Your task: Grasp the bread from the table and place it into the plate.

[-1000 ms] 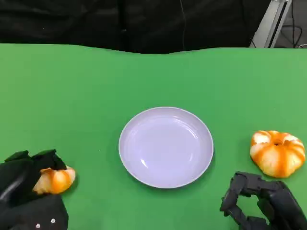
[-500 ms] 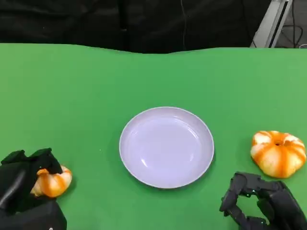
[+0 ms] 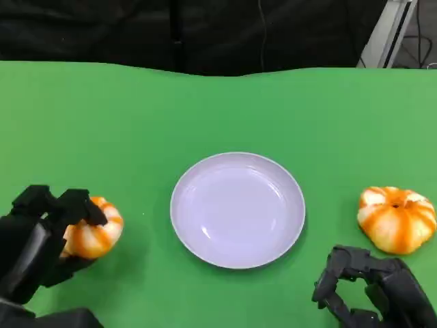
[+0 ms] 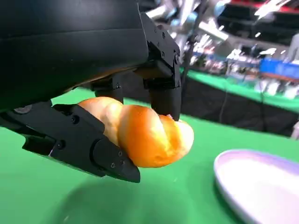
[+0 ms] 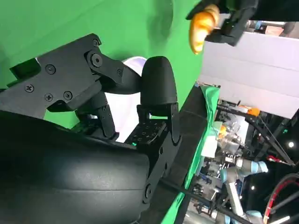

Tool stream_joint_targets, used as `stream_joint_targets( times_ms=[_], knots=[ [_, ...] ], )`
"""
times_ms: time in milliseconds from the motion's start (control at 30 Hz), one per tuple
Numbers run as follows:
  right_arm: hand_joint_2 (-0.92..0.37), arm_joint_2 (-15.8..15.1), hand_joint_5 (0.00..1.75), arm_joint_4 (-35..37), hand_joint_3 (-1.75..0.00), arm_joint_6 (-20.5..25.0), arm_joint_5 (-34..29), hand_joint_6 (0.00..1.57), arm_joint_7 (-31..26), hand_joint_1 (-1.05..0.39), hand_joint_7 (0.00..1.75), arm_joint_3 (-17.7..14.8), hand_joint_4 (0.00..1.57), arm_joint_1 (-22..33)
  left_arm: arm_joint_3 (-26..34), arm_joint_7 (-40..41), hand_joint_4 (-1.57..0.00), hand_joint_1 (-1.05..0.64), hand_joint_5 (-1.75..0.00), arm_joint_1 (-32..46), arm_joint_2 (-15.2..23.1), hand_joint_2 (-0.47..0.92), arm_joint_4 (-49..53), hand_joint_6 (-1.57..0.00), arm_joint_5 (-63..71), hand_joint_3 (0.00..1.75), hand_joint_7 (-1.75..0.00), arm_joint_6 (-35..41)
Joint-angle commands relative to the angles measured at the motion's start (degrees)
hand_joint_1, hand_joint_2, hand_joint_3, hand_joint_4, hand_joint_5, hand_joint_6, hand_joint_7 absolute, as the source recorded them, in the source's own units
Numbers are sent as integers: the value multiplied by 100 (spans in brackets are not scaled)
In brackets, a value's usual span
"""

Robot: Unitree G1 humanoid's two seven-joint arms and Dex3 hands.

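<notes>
Bread, an orange twisted bun (image 3: 94, 236), sits clamped in left robot hand (image 3: 42, 239), lifted off green bench (image 3: 205, 109) w/ white round plate (image 3: 237, 209) beside it, ready for carry.

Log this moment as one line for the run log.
left hand: holds bread, lifted off table | right hand: idle, holds nothing | plate: bare | second bread: on table, right of plate

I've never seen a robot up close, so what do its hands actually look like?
Both hands are matt black. The left hand and right hand have chunky, blocky fingers built from jointed links. Close up, the fingers show small round screw heads, and behind them sits a smooth, rounded black shell. No cables or lettering are visible on them.
</notes>
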Motion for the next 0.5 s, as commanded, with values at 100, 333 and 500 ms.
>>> stream_joint_targets(
  times_ms=[100, 333, 500],
  knots=[
    [-63, -45, 159, 19, -87, -11, 56, 80, -9, -22, 131, -40, 80, -17, 195, -288, -61, -3, -175, 284, 29, 84, -1096, -51, 52, 1, -175, 211],
    [-64, -20, 158, 53, -87, -45, 12, 80, -36, -23, 131, -29, 79, -26, 92, -713, -62, -2, -175, 226, -302, 80, -2015, -53, 106, 0, -175, 314],
    [-63, 5, 158, 77, -87, -79, 9, 80, -47, -23, 131, -25, 80, -35, -148, -911, -62, 2, -175, -129, -533, 78, -2176, -53, 299, 0, -175, 200]
  ],
)
